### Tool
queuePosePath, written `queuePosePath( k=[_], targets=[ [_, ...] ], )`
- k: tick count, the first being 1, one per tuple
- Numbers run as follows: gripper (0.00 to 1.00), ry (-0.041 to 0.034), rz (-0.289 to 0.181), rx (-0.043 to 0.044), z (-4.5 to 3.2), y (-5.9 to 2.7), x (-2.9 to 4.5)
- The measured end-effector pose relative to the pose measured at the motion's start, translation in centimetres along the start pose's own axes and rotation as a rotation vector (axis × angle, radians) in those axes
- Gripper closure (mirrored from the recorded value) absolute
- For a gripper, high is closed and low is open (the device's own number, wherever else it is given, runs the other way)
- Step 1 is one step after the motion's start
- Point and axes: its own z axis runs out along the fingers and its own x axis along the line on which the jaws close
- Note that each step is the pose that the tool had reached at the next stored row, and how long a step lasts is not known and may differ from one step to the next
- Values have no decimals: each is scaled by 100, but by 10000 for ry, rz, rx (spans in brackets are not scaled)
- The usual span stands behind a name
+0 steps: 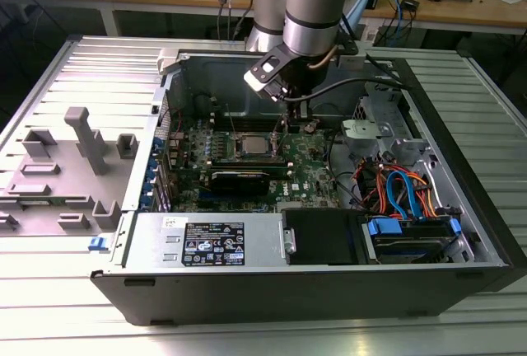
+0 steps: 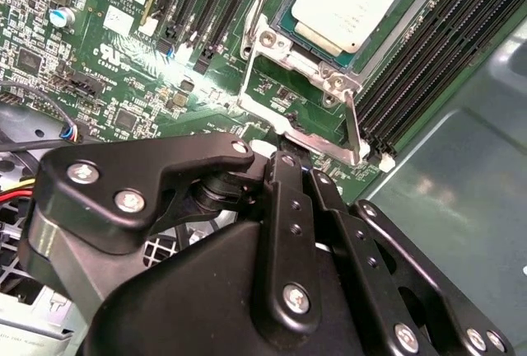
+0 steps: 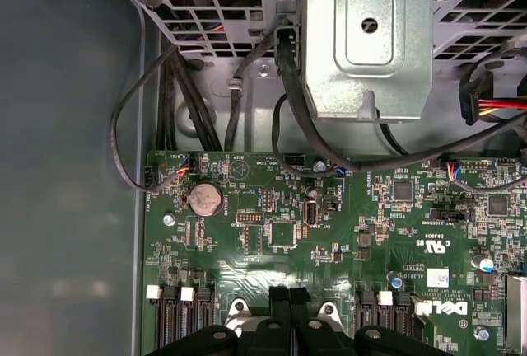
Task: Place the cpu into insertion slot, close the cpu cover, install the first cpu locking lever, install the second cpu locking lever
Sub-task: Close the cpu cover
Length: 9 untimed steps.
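Looking like the cover-closing step to me: the chip (image 2: 350, 2) already sits in the socket (image 2: 280, 20), the cover (image 2: 325, 146) is flipped open just beside it, and the gripper (image 2: 300, 170), pinched together on nothing I can see, sits at the cover's far edge, so it probably wants a gentle push down flat.

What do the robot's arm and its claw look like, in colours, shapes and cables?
The round silver-grey metal arm has a pale blue band at a joint. A black cable loops out from its wrist. The black metal claw is built of flat jointed bars with silver screw heads.
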Motion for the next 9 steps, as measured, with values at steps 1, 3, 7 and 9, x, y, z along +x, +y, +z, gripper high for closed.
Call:
queuePosePath(
  k=[1, 3, 7, 9],
  targets=[
    [89, 0, -1, 0, 0, -2, 0],
    [89, -1, 0, 0, 0, -8, 0],
    [89, -1, 0, 0, 0, -24, 0],
    [89, 0, 0, 0, 0, -32, 1]
  ],
)
